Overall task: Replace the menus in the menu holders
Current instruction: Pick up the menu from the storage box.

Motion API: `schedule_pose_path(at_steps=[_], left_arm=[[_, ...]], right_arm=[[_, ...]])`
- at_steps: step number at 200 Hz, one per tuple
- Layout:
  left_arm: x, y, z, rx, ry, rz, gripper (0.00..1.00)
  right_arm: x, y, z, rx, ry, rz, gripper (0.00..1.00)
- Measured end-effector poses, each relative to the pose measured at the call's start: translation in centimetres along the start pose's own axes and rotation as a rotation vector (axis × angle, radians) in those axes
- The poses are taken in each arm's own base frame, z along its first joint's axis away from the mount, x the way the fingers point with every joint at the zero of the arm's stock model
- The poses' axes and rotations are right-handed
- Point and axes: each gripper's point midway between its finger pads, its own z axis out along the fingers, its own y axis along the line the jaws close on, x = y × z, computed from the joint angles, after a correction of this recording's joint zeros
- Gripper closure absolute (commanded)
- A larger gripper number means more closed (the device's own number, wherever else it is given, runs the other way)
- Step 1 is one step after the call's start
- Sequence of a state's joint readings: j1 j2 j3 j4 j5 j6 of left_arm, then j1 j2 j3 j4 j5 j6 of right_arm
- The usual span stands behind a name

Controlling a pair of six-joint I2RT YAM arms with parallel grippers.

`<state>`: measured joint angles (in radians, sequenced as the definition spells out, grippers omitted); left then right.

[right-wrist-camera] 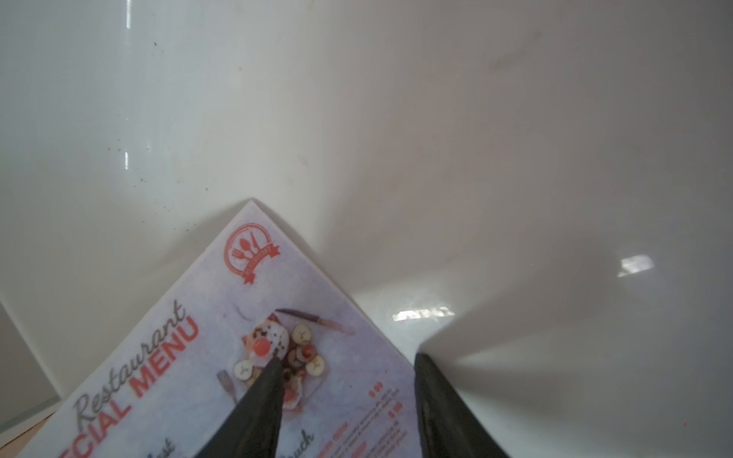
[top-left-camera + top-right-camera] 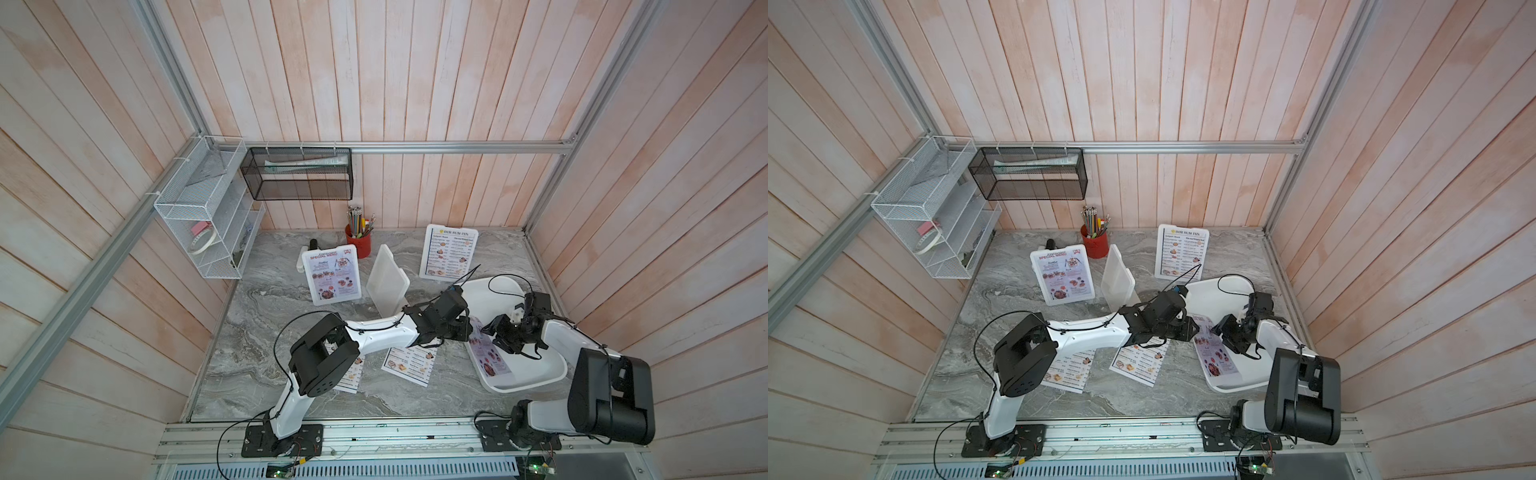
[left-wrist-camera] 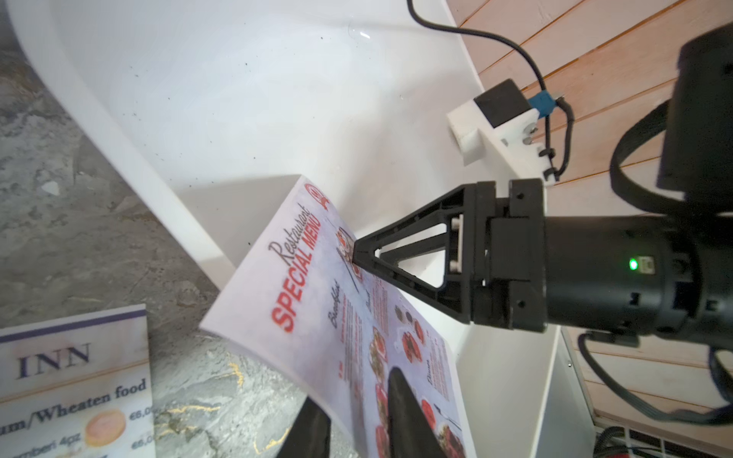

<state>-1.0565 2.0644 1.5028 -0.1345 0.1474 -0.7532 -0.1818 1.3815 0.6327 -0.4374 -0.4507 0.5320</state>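
3 menu holders, rounded white plastic frames, stand on the grey marbled table. the first holder shows a lilac special menu, the second holder a white dim sum inn menu, and the empty holder stands edge-on between them. 2 flat dim sum inn sheets lie on the table: the near sheet beside the tray, the far sheet partly under the left arm. 1 glossy shallow white tray holds 1 loose special menu sheet, curled up over its rim. the left gripper straddles that sheet's edge, 1 finger above and 1 below; whether it pinches i cannot tell. the right gripper stands apart, 1 fingertip on the sheet.
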Motion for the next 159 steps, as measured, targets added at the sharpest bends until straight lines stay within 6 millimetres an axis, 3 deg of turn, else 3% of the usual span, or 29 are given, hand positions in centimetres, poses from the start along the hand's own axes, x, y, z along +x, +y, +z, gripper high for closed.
schedule_pose_path(at_steps=[109,159], left_arm=[[-0.4,1.1,0.0,-0.035,-0.011,0.008,0.92],[-1.5,2.9,-0.4,-0.06,-0.012,0.032,0.93]], right_arm=[[-0.1,0.0,-0.2,-0.005,-0.011,-0.005,0.43],[-1.7,0.4,-1.3,0.01,-0.05,-0.016,0.38]])
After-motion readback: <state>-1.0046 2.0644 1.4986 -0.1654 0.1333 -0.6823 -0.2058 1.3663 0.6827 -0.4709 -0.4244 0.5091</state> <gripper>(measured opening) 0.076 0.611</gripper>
